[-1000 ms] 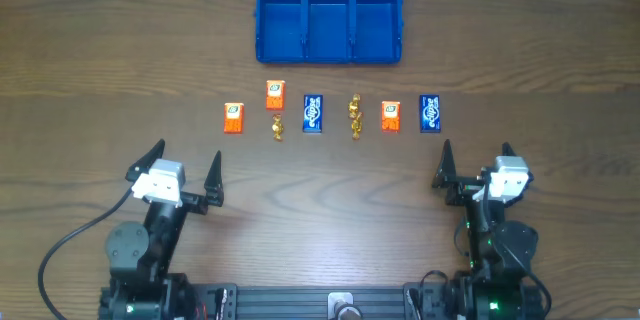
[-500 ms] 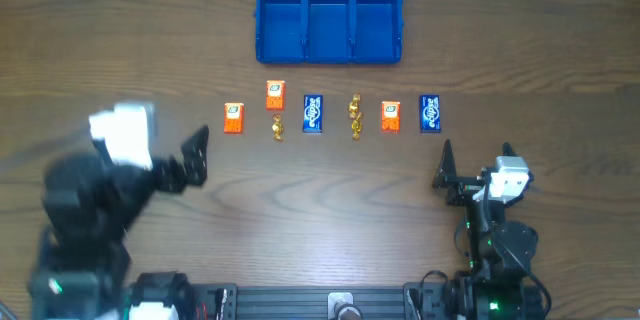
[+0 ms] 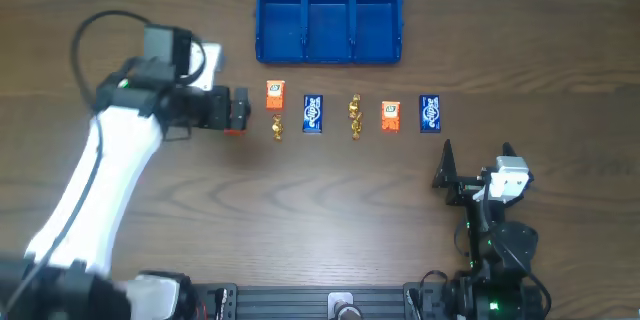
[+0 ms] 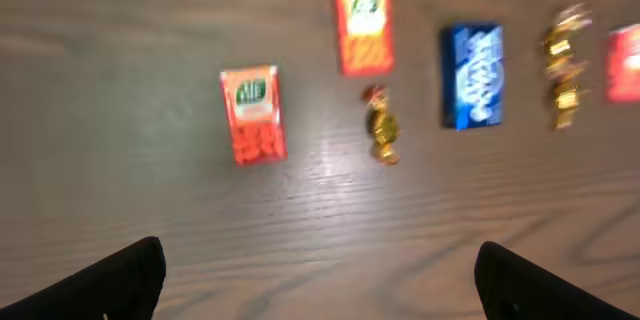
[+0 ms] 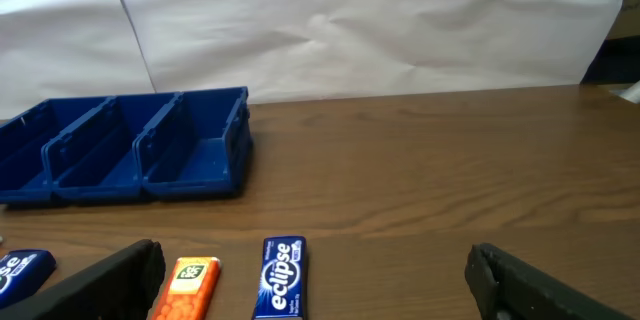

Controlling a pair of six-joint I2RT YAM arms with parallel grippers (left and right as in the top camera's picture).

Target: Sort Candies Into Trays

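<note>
Candies lie in a loose row on a wooden table [image 3: 560, 50], on the near side of a blue tray [image 3: 329, 57] with three compartments. From the left arm's side the row runs: first orange box [image 4: 253, 115], second orange box [image 4: 364, 24] set slightly nearer the tray, gold sweet [image 4: 382, 126], first blue pack [image 4: 472, 75], gold pair [image 4: 562, 65], third orange box [image 3: 390, 116], second blue pack [image 3: 430, 112]. All lie on the table, outside the tray. The left gripper [image 3: 243, 110] hangs over the first orange box, jaws spread wide and holding nothing; in the left wrist view the box lies a little ahead of the fingertips. The right gripper [image 3: 476, 155] stands close to its own base, well apart from the row, jaws likewise released, facing the third orange box and the second blue pack.
</note>
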